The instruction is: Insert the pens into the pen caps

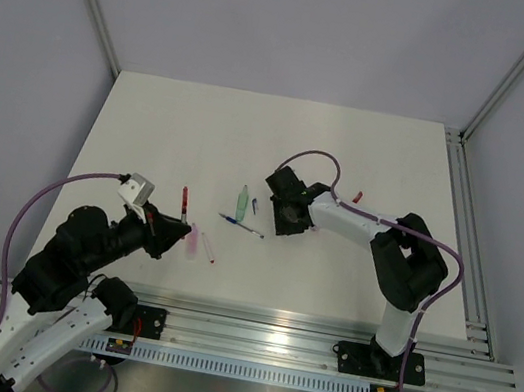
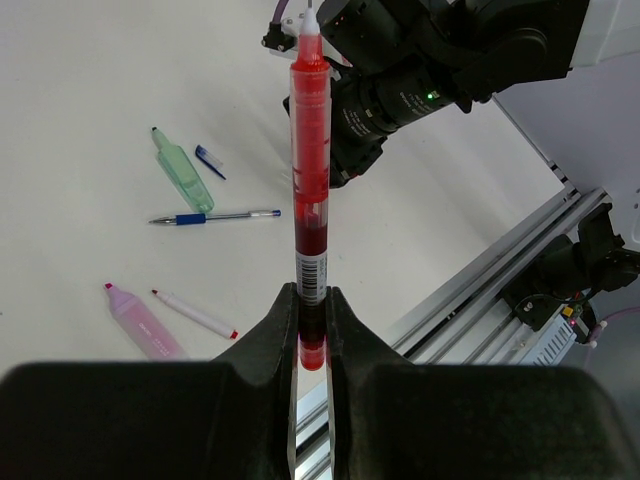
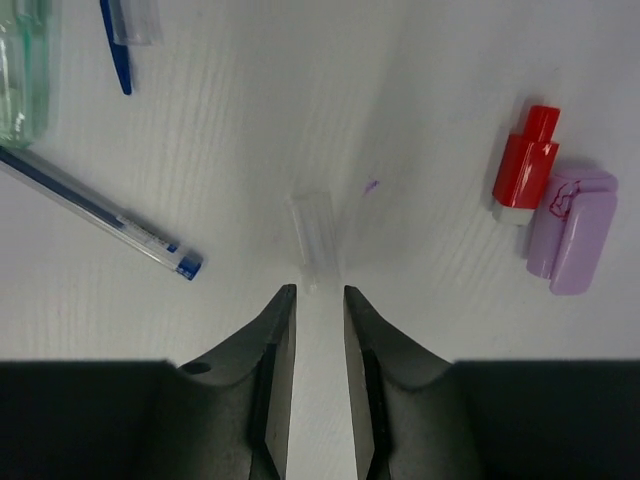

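My left gripper is shut on the lower end of a red pen, which points away from the fingers with its white tip bare; from above the red pen sticks out of the left gripper. My right gripper is open just above the table, nothing between its fingers. A small clear pen cap lies just past its fingertips. A red cap and a lilac cap lie side by side to the right. A blue pen lies at the left.
A green highlighter, a blue cap, a pink highlighter and a thin white pen with a red tip lie between the arms. The right gripper hovers mid-table. A rail runs along the near edge.
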`<state>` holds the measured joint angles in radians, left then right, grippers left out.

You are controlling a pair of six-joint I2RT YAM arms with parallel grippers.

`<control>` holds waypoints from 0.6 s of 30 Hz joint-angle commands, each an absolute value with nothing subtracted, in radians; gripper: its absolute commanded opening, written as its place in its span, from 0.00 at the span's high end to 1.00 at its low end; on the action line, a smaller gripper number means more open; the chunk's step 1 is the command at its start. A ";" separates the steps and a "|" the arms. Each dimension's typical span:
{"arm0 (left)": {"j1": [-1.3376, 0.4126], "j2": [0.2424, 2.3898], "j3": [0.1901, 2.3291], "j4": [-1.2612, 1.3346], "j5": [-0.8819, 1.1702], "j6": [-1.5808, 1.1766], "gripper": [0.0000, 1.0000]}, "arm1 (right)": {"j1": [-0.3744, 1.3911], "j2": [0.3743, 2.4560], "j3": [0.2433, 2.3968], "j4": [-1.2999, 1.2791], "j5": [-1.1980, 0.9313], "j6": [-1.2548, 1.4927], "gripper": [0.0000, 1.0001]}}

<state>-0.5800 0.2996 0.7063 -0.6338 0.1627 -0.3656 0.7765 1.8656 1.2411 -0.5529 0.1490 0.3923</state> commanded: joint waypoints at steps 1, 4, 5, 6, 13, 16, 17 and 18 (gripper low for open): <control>-0.569 0.290 0.706 -0.581 0.186 -0.347 1.00 | 0.796 1.871 1.319 -0.603 0.215 0.362 0.70; -0.568 0.281 0.704 -0.580 0.190 -0.348 1.00 | 0.796 1.891 1.350 -0.615 0.232 0.347 0.71; -0.568 0.279 0.704 -0.580 0.189 -0.348 1.00 | 0.796 1.901 1.362 -0.617 0.232 0.342 0.71; -0.566 0.276 0.704 -0.580 0.186 -0.347 1.00 | 0.796 1.907 1.368 -0.618 0.230 0.333 0.71; -0.552 0.279 0.701 -0.577 0.199 -0.345 1.00 | 0.796 1.983 1.419 -0.626 0.225 0.316 0.72; -0.545 0.285 0.703 -0.575 0.209 -0.345 1.00 | 0.796 2.014 1.436 -0.626 0.233 0.308 0.72; -0.545 0.285 0.703 -0.574 0.213 -0.345 1.00 | 0.798 2.023 1.439 -0.627 0.235 0.307 0.73; -0.545 0.282 0.703 -0.574 0.213 -0.345 1.00 | 0.796 2.029 1.445 -0.630 0.235 0.307 0.73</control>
<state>-0.5518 0.2878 0.7044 -0.6327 0.1818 -0.3622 0.7868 2.0071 1.3972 -0.6132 0.2016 0.3286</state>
